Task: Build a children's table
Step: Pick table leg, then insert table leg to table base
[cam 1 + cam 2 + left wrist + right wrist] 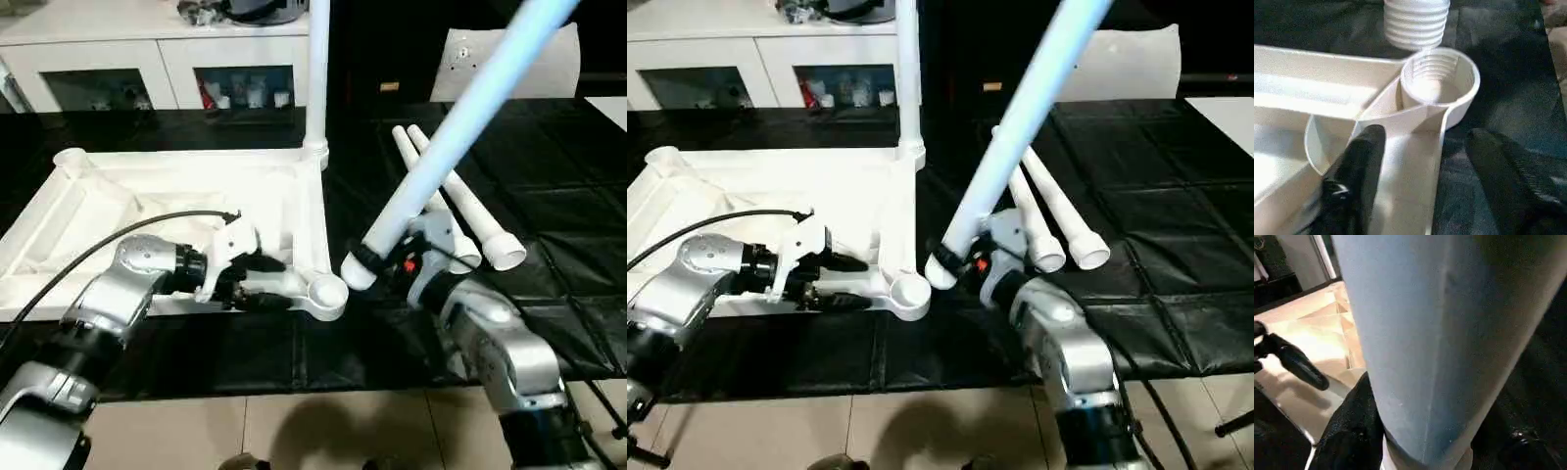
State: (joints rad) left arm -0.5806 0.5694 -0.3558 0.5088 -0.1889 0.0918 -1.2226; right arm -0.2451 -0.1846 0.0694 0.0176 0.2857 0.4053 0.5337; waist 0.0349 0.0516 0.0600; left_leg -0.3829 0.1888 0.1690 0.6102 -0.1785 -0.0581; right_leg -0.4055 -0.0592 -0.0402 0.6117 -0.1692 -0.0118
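The white tabletop [147,196] lies ribbed side up on the black table, at the left. One white leg [316,78] stands upright in its far right corner socket. Two more legs [460,211] lie side by side to the right. My right gripper [394,257] is shut on a fourth leg [460,117], which tilts up to the right. Its threaded end [1415,22] hangs just beside and above the near right corner socket [1437,83]. My left gripper [263,282] is open, astride the tabletop's near rim next to that socket, one finger [1356,181] inside and the other outside.
A white cabinet [127,59] with glass doors runs along the back. A flat white sheet [554,69] leans at the back right. The black table's front edge [313,387] meets tiled floor. A black cable [127,235] arcs over my left forearm.
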